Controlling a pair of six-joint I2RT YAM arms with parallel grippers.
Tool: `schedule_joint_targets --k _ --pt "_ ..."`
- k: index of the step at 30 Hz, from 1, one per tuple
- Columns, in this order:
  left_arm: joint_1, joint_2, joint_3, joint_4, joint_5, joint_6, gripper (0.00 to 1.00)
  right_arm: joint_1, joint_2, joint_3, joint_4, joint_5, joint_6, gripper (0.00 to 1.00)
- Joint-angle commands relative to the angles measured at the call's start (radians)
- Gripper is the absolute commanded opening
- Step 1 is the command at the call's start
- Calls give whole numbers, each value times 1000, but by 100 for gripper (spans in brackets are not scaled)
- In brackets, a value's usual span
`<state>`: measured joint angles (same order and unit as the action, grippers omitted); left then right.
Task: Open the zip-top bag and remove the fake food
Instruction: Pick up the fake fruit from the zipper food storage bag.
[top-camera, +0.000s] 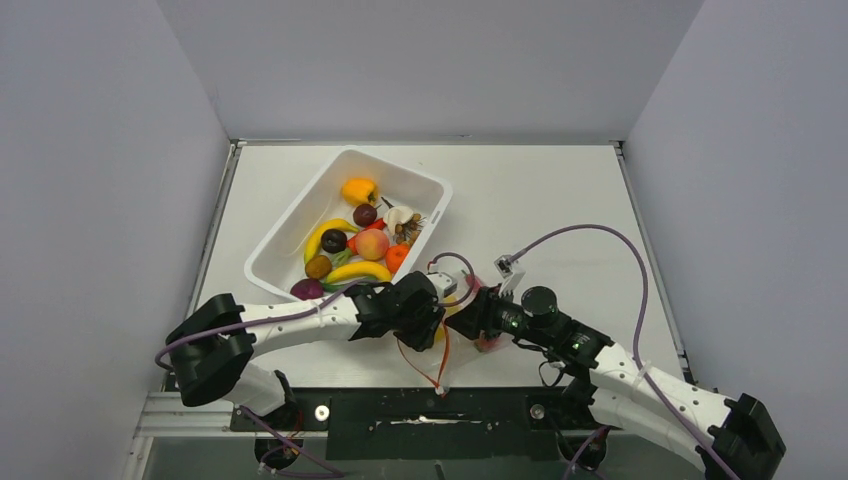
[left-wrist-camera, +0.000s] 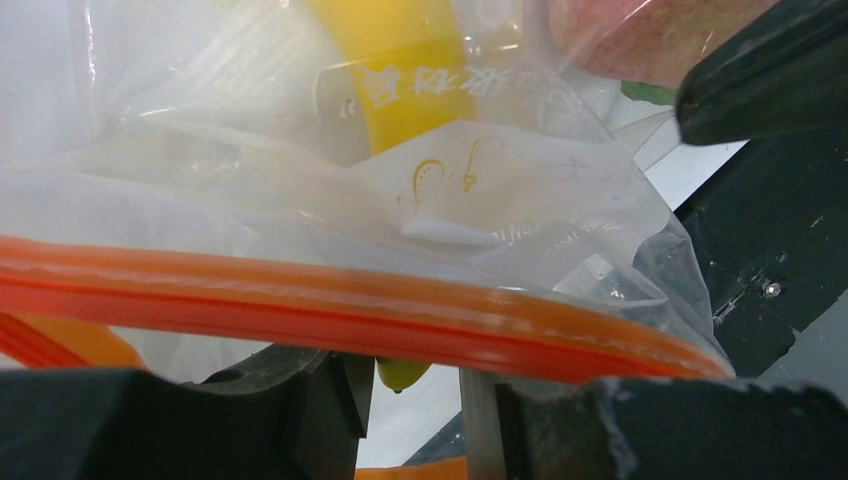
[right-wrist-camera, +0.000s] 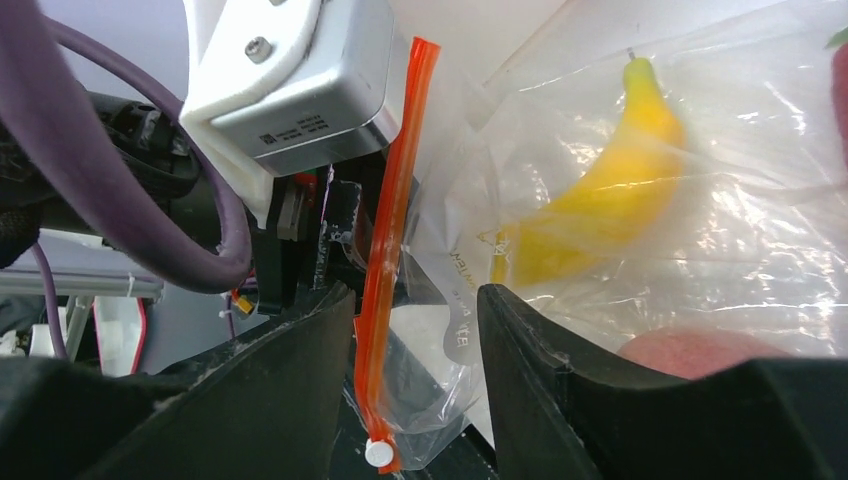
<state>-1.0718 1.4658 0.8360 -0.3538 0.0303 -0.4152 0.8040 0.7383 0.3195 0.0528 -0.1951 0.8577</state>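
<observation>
At the near edge of the table (top-camera: 560, 210) the 2 arms meet over the zip-top bag (right-wrist-camera: 760, 130). The left gripper (left-wrist-camera: 410, 400) shows a narrow gap between its jaws, and the red-orange zip strip (right-wrist-camera: 395, 200) crosses just beyond its tips. I cannot tell if it pinches the plastic. The jaws of the right gripper (right-wrist-camera: 417, 300) stand apart, and the strip with 1 corner of the bag hangs in the gap between them, not pinched.

Inside the bag I see a yellow banana (right-wrist-camera: 600, 190) and a peach (right-wrist-camera: 700, 350), so the fake food is not yet taken out.

My judgement is that the opening step is in hand. The strip looks loose at 1 end, but I cannot tell how wide the mouth is. The next move calls for each gripper to hold 1 lip and pull them apart.

Farther back stands a white tub (top-camera: 295, 212) with other toy fruits (top-camera: 350, 245) in it.
</observation>
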Motion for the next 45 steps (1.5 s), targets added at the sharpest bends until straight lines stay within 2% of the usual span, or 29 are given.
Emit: schedule_joint_targets --k 1,8,10,14,19,25,30,37,45 --pt "7 -42 5 43 -6 -12 0 16 45 -6 132 -39 -23 50" --pt "8 -45 16 27 -10 -17 0 26 138 16 173 -113 -32 47" --pt "9 -49 21 24 -11 -17 0 26 132 1 186 -91 -22 41" --pt "7 -66 22 21 -22 -6 0 25 90 -16 159 -10 4 21" --pt "6 -90 38 14 54 15 0 23 41 -9 36 166 28 5" --pt "4 -103 127 -64 158 28 0 20 44 15 -22 224 -2 2" --pt "4 -73 240 -255 156 76 0 21 65 39 -84 296 14 1" --pt "-3 -47 276 -438 202 123 0 21 1 34 -154 408 58 1" --pt "-4 -136 289 -430 199 133 0 16 -120 -1 -249 517 122 0"
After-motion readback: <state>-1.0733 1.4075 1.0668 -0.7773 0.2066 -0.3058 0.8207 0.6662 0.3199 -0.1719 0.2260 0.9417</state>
